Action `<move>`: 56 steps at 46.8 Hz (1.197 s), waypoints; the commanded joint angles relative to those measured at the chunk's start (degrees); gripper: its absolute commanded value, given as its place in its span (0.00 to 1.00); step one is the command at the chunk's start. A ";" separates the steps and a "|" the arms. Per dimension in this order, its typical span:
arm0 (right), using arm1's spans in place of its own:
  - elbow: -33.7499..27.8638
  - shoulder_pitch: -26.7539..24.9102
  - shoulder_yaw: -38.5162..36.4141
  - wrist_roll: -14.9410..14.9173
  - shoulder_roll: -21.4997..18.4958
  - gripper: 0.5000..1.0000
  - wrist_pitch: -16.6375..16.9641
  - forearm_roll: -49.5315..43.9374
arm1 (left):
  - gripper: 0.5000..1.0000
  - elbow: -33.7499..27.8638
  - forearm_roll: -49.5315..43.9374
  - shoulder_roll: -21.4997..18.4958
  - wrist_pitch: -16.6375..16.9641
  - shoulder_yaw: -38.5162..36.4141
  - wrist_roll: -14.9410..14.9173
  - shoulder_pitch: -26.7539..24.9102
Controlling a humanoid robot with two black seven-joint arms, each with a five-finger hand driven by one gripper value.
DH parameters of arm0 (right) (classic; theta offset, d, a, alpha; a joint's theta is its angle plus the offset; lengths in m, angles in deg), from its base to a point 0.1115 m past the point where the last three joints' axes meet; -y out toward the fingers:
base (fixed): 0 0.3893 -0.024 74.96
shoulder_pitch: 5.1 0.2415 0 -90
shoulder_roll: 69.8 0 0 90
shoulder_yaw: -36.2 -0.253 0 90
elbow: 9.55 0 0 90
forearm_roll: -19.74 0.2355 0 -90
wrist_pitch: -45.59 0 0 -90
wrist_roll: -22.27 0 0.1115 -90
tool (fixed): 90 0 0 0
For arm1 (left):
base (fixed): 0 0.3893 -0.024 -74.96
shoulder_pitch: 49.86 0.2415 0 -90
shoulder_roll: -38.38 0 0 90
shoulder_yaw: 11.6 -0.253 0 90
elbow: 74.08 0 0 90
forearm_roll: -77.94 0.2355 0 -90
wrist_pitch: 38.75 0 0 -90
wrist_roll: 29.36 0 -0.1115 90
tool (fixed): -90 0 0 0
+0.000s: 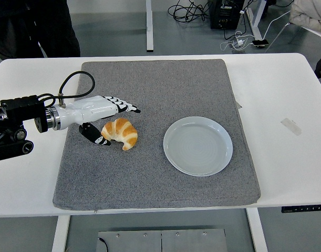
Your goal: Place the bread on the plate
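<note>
A rectangular grey felt-like mat point(149, 178) is lying across the middle of the white table point(286, 173), its near edge sitting close to the table's near edge. On the mat, one golden-brown crescent-shaped croissant point(120, 133) is resting toward nine o'clock of the mat's centre, and one round pale blue-grey plate point(198, 146) is sitting at three o'clock of the bread, apart from it with bare mat between them and holding nothing. The robot's left hand point(109, 119), white-shelled with black fingertips, is reaching in from nine o'clock on its black arm and is bracketing the croissant's left end: the thumb point(96, 136) is pointing down at about eight o'clock of the bread, its tip touching or just beside the crust, while the long fingers point(124, 105) are stretching out flat at about twelve o'clock, passing just beyond the bread's far side. The hand is standing wide open around that end and is grasping nothing; the bread is still lying on the mat. One small strip of clear tape point(290, 126) is lying on the bare table at three o'clock of the plate. Beyond the table's far edge, at about one o'clock, black cables point(192, 9) are trailing over the grey floor.
</note>
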 commanded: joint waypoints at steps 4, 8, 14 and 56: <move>0.00 0.08 0.04 0.02 0.00 1.00 0.00 0.00 | 0.95 0.73 -0.04 0.83 0.00 0.08 -0.03 0.45; 0.00 0.00 0.04 0.02 0.00 1.00 0.00 0.00 | 0.95 1.60 -0.04 1.62 0.35 0.08 0.06 0.72; 0.00 0.00 0.04 0.02 0.00 1.00 0.00 0.00 | 0.94 3.01 -0.04 3.02 1.58 -0.01 0.06 1.77; 0.00 0.09 0.04 0.02 0.00 1.00 0.00 0.00 | 0.53 8.46 2.16 7.07 9.22 -3.17 0.41 5.11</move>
